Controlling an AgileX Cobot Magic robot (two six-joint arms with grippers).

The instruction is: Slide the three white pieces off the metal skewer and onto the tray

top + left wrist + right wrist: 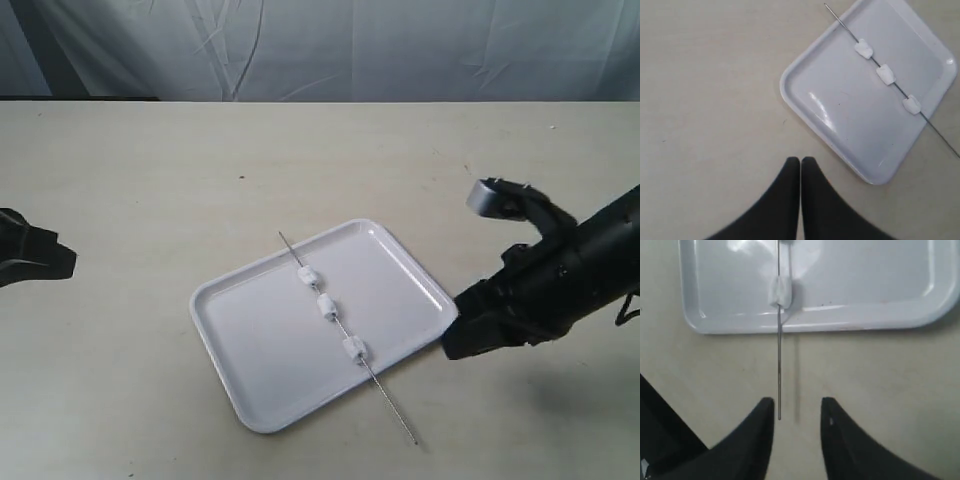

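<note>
Table (150,180): flat, matte beige. Tray (262,335): glossy white plastic rectangle with rounded corners and a low rim, lying mid-table. Right gripper (797,407): black fingers parted, nothing held, just off one tray edge; the skewer's end is not yet between them. Left gripper (800,161): fingers pressed together, empty, apart from the tray. Metal skewer (385,395): thin straight grey rod lying diagonally across the tray, both ends overhanging. Three white pieces (327,309): small blocky chunks threaded along it, spaced apart, over the tray.

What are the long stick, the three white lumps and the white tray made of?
The skewer looks like grey metal: thin, straight, faintly shiny. The three white pieces look soft and matte, maybe marshmallow. The tray seems glossy white plastic; light glints on it.
</note>
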